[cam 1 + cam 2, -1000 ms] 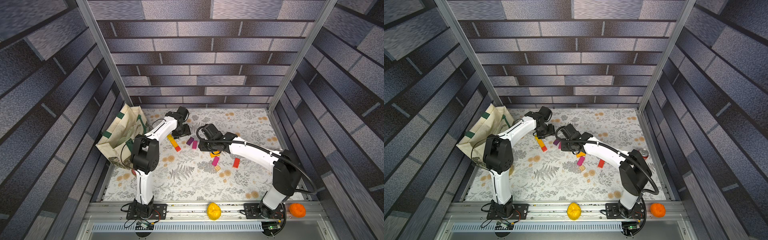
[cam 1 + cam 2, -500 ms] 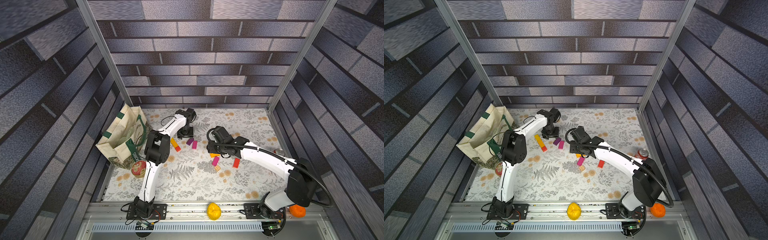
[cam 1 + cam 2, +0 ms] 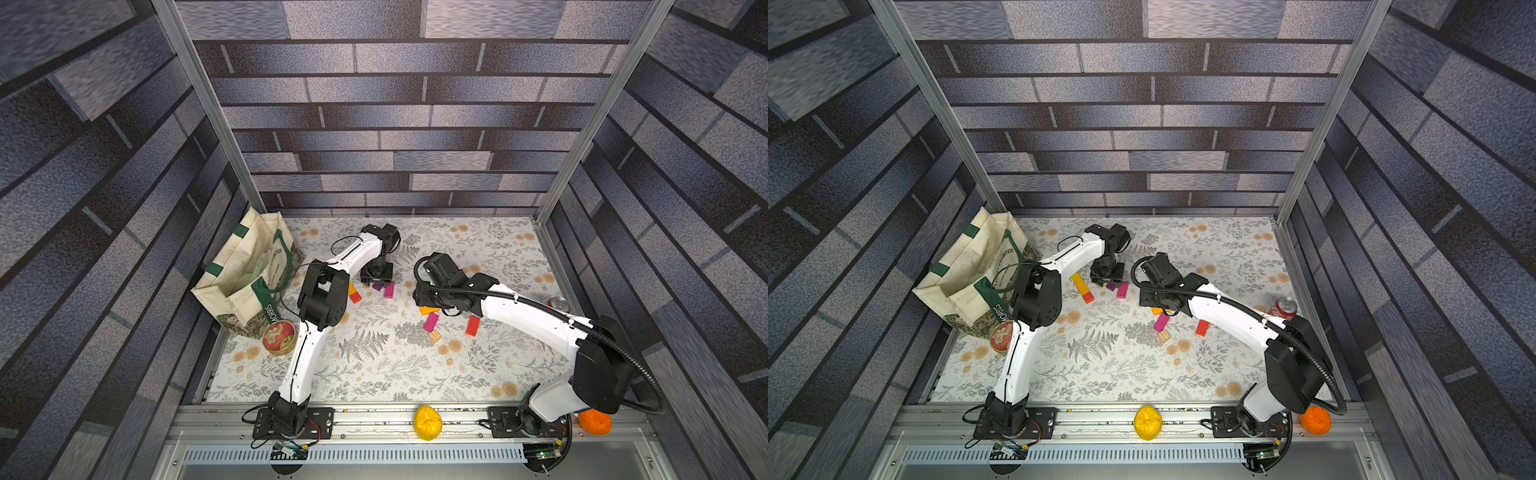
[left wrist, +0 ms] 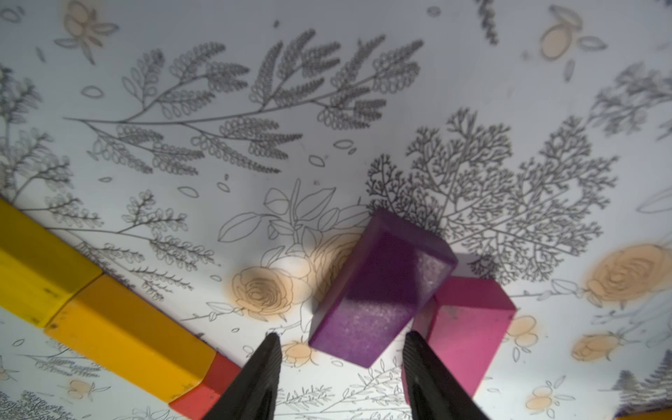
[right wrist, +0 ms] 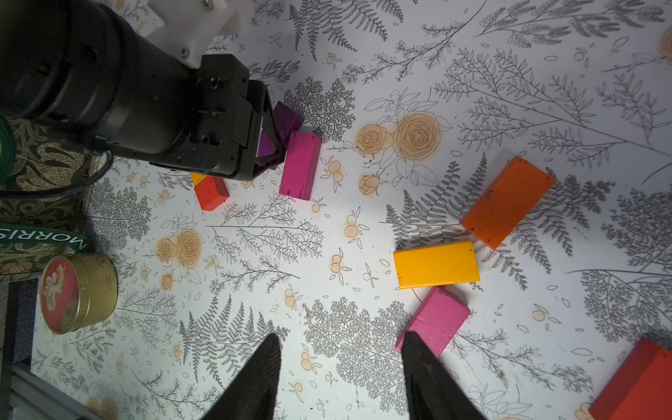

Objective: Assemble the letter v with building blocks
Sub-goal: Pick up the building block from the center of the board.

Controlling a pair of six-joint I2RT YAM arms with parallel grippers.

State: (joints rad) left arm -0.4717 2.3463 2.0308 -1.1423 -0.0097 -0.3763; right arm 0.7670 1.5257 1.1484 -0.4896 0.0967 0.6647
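1. Left wrist view: caught left gripper point(image 4: 340, 338) low over floral mat point(image 4: 327, 109), fingers point(image 4: 262, 374) apart on either side of purple block point(image 4: 378, 287); saw a gap on one side, so not clamped.
2. Found purple block flat on the mat, beside magenta block point(image 4: 469, 327).
3. Spotted yellow block point(image 4: 36, 262), amber block point(image 4: 127, 338) and red block point(image 4: 207, 389) laid end to end, touching, in one straight row.
4. Placed that row left of centre on the mat in both top views, partly under the left arm, with purple and magenta just right of it.
5. Right wrist view: caught right gripper point(image 5: 340, 338) with fingertips spread and nothing between them, second magenta block point(image 5: 432, 320) just beside one tip.
6. Logged golden block point(image 5: 436, 264) just beside that magenta one, orange block point(image 5: 507, 202) near, second red block point(image 5: 636, 385) apart; all flat, loose, right of centre.
7. Marked wood cube point(image 3: 434, 336) just nearer than the second magenta block in a top view.
8. Noted tote bag point(image 3: 245, 270) far left, round tin point(image 3: 279, 336) beside it, soda can point(image 3: 557, 303) at the right edge.
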